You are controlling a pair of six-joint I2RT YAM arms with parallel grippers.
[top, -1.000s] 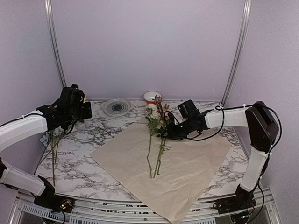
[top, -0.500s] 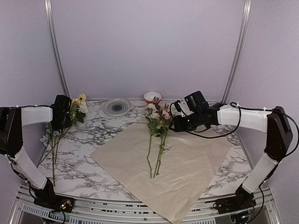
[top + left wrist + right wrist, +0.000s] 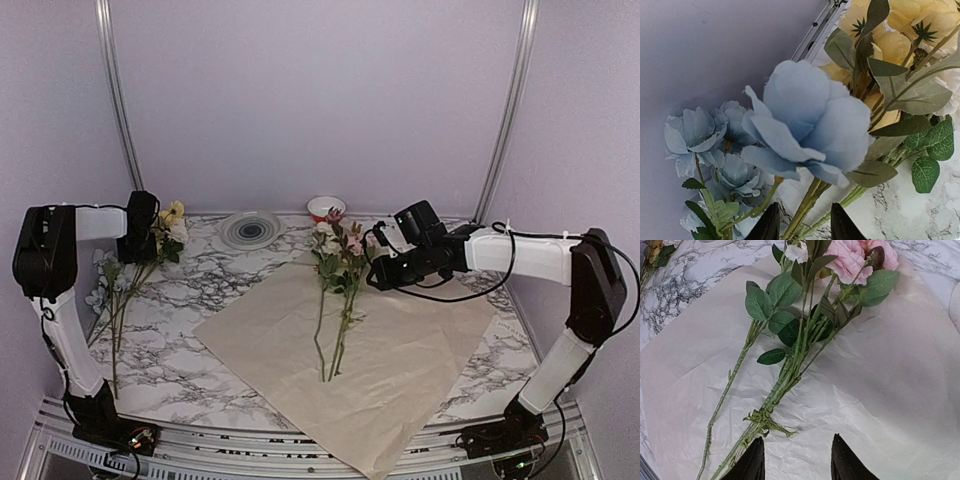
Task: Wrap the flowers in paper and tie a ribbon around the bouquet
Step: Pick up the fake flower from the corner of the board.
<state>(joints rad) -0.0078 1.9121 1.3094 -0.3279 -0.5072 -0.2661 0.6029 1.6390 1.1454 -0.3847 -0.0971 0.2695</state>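
Note:
Flowers (image 3: 338, 255) with pink and white blooms lie on the peach paper (image 3: 400, 350), stems toward me. A second bunch of flowers (image 3: 168, 222), blue and yellow, lies by the left wall. My left gripper (image 3: 140, 240) is at that bunch. In the left wrist view its jaws (image 3: 805, 205) stand apart with green stems (image 3: 807, 212) between them and a gap on each side. A blue bloom (image 3: 810, 125) fills that view. My right gripper (image 3: 372, 272) hovers open over the paper (image 3: 880, 390), just right of the stems (image 3: 785, 380), and holds nothing. No loose ribbon is in view.
A grey ringed plate (image 3: 250, 229) and a small red-and-white cup (image 3: 326, 207) stand at the back of the marble table (image 3: 200, 340). The paper's near corner hangs over the front edge. Metal frame posts (image 3: 118, 100) rise at both back corners.
My left arm swung back toward the left wall and its jaws narrowed around the blue and yellow bunch's stems. The right gripper shifted slightly right of the flowers on the paper.

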